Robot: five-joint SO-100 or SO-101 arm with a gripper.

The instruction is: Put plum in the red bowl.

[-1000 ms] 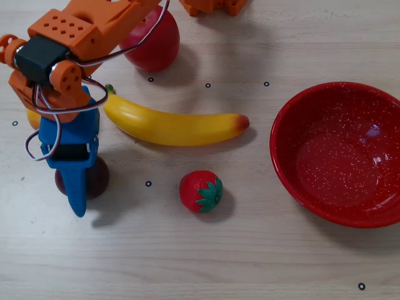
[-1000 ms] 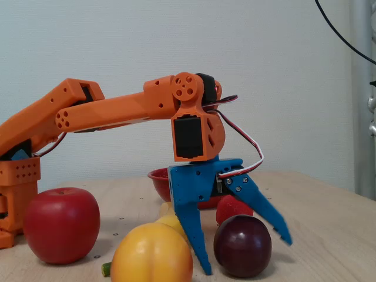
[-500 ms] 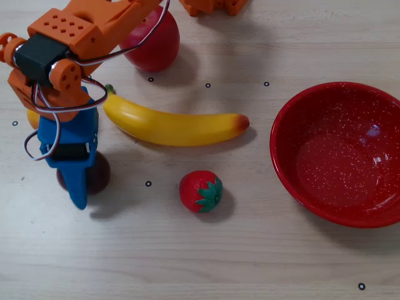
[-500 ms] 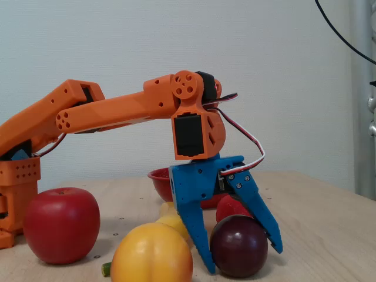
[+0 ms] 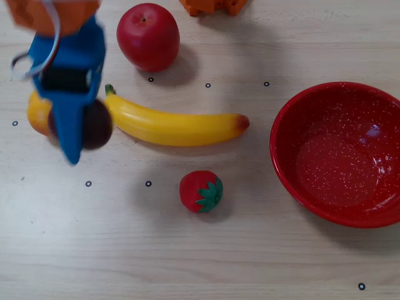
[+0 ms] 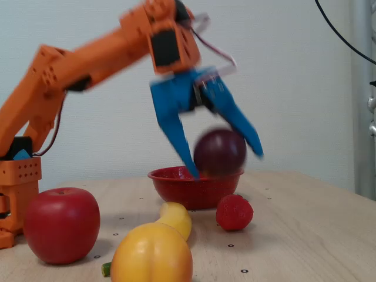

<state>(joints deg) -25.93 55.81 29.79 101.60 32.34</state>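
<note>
Hand (image 6: 220,158) grips the plum (image 6: 220,153) between its blue fingers, raised clear of the surface (image 5: 187,250); in the overhead view it hangs at the left, well apart from the red bowl (image 5: 294,169) at the right. Between them lie the banana (image 5: 175,125) and the strawberry (image 5: 200,192). Blur suggests fast motion, and the round, glossy plum could slip out before reaching the bowl.
</note>
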